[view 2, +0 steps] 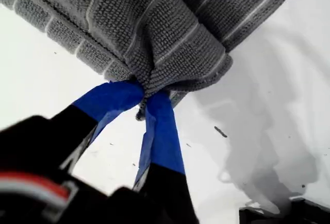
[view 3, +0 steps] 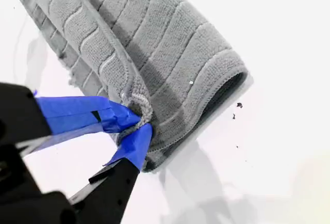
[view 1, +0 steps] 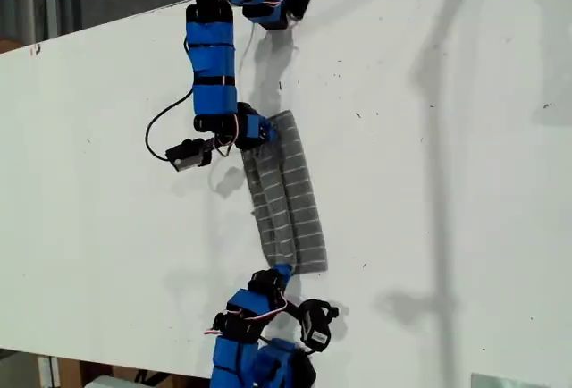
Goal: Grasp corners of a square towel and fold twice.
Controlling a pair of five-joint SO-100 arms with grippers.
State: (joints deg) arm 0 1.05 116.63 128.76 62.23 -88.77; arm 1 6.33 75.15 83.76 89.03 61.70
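The grey striped towel lies as a long, narrow, folded strip in the middle of the white table. In the exterior view one arm's gripper holds its far end and the other arm's gripper holds its near end. I cannot tell which arm is which. In the first wrist view my first gripper is shut on a bunched edge of the towel. In the second wrist view my second gripper is shut on a hemmed corner of the doubled towel.
The white table spreads wide on the exterior view's right, speckled with small dark marks. Its edge runs along the exterior view's upper left and lower left. A cable loops beside the far arm.
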